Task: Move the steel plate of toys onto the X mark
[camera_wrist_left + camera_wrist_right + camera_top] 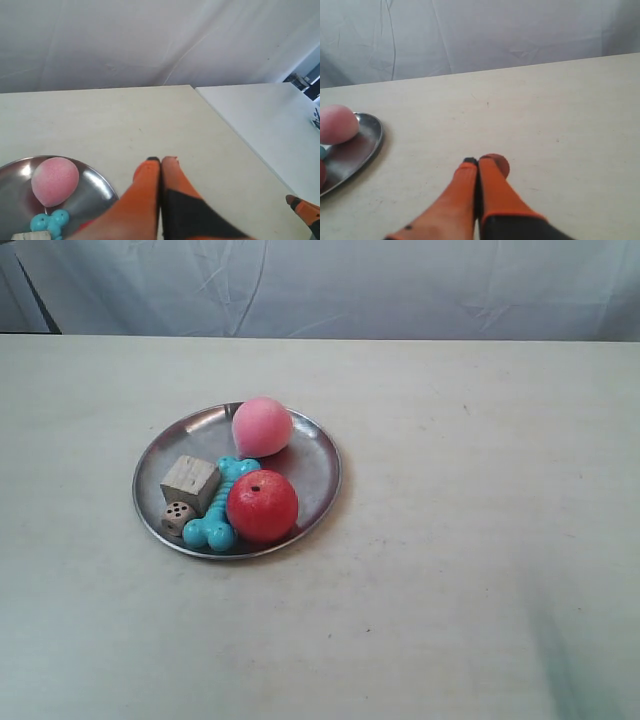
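The steel plate (318, 462) lies on the pale table, left of middle in the exterior view. On it rest a pink ball (262, 426), a red ball with a dark dimple (262, 505), a turquoise bone (220, 510), a wooden cube (190, 482) and a small die (178, 517). Neither gripper shows in the exterior view. My left gripper (161, 160) is shut and empty, high above the table. The right gripper (479, 161) is also shut and empty, well apart from the plate (371, 136). I cannot make out the X mark for certain.
A tiny dark speck (487, 104) sits on the table beyond the right gripper, its shape too small to tell. The table's side edge (235, 135) runs well off to the right in the left wrist view, with another white surface past it. White cloth (320, 285) hangs behind the table.
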You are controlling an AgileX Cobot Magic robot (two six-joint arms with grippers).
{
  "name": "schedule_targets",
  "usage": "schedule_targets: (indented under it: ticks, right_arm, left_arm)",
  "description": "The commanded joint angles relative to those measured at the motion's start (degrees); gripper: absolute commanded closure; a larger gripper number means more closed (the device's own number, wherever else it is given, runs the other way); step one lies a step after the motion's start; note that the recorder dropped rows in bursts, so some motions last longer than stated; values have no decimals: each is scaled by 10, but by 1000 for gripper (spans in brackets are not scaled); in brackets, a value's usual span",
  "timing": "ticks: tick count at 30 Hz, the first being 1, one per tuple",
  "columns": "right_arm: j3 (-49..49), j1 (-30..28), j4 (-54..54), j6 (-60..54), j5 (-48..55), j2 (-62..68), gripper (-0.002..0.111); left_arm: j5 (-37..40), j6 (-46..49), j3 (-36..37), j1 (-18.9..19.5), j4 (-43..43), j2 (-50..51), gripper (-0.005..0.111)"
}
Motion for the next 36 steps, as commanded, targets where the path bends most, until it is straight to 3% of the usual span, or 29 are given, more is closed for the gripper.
schedule_targets:
  ticks: [1,8,11,14,17,20,24,29,33,36]
  right_arm:
    - [1,-3,-4,-3,-1,-4,108]
    - [1,-3,-4,-3,-1,-4,108]
    - [1,-3,-4,-2,-1,-4,108]
    - [1,-3,-4,-2,-1,-4,108]
    - [1,-3,-4,-2,1,-4,108]
    - [1,-3,-4,-2,1,-4,108]
    - [1,-3,-4,-2,1,-4,108]
    - [1,-3,-4,-2,1,-4,108]
    - [1,-3,-4,-2,1,-4,108]
    - [1,-3,-5,-2,1,-4,108]
  left_arm:
    - [12,2,2,3,8,-5,107]
    - [-5,2,2,3,-3,-5,107]
    - [-39,-94,2,-1,-75,-5,107]
    - [-21,56,2,-67,-150,-40,107]
    - [-91,169,2,-162,-169,-86,107]
    - [-192,174,4,-187,-67,-137,107]
    - [-278,41,51,-157,93,-224,107]
    - [-399,-178,162,-96,250,-337,107]
    - [-467,-244,256,-57,348,-415,107]
    - [-507,-284,316,-54,441,-469,107]
